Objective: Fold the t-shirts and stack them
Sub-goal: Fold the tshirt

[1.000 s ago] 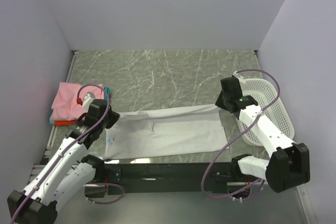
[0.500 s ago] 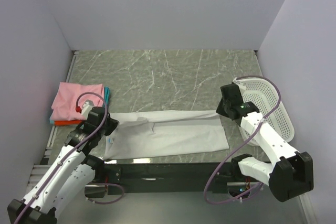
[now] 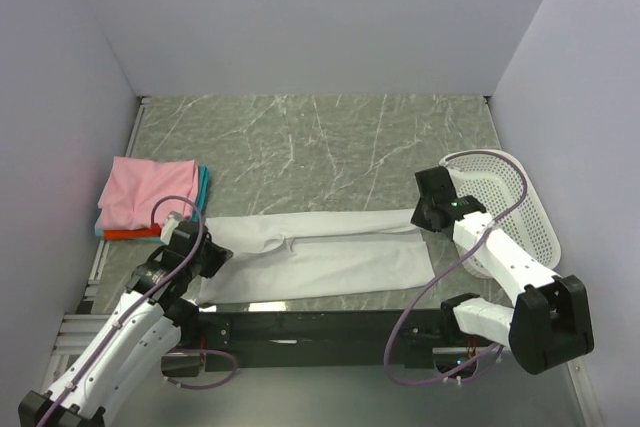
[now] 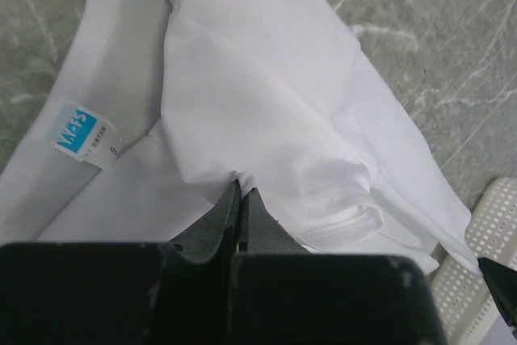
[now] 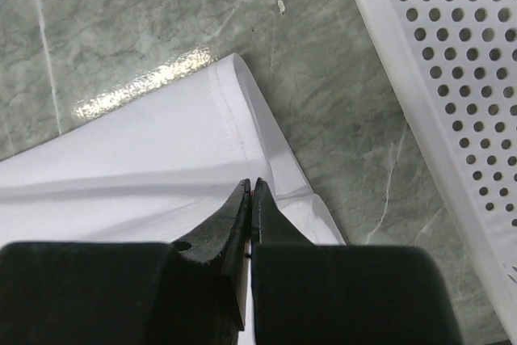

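well, white t-shirt — blue label, lettering unreadable

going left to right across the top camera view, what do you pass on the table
folded t-shirt stack, pink on top → left gripper → white t-shirt → right gripper → white perforated basket

The left hand pinches a fold of the white t-shirt.
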Robot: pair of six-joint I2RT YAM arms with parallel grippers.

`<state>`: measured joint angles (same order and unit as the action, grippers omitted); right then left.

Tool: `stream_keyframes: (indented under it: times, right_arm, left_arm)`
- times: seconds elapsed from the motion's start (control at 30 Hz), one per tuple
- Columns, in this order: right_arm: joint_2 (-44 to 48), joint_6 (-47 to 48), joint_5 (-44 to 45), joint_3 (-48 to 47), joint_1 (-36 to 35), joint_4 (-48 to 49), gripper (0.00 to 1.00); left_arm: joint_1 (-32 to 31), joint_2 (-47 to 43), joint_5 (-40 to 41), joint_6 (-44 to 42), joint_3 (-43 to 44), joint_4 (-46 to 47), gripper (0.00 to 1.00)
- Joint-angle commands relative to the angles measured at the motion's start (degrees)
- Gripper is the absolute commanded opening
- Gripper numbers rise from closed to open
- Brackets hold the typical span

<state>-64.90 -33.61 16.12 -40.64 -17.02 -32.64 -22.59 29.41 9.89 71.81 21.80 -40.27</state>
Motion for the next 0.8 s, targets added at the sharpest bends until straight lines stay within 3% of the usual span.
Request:
stream_keyframes:
  times: [0.0, 0.4, 0.6, 0.63, 0.77]
  right_arm:
    - [-1.36, -1.11, 2.69, 0.12, -0.3, 2.14, 0.01]
    - [-4.62, -1.73, 4.79, -0.14, -0.21, 2.41, 0.06]
    - [-3.57, -3.04, 6.21, -0.31, -0.12, 1.62, 0.13]
    - [-3.39, -3.13, 6.12, -0.14, -0.04, 1.7, 0.16]
    - [-2.07, -3.22, 6.38, -0.14, -0.04, 1.09, 0.27]
  left_arm:
    - [-0.53, -1.46, -3.82, 2.28, -0.97, 0.46, 0.01]
    - [-4.04, -4.18, -3.56, 5.8, 1.05, -5.78, 0.02]
    - [-5.62, -4.36, -5.06, 7.37, 0.35, -8.24, 0.2]
    - [-6.41, -5.4, -4.62, 8.34, 0.52, -9.03, 0.28]
    - [-7.03, -8.57, -4.26, 8.78, 1.66, -10.7, 0.49]
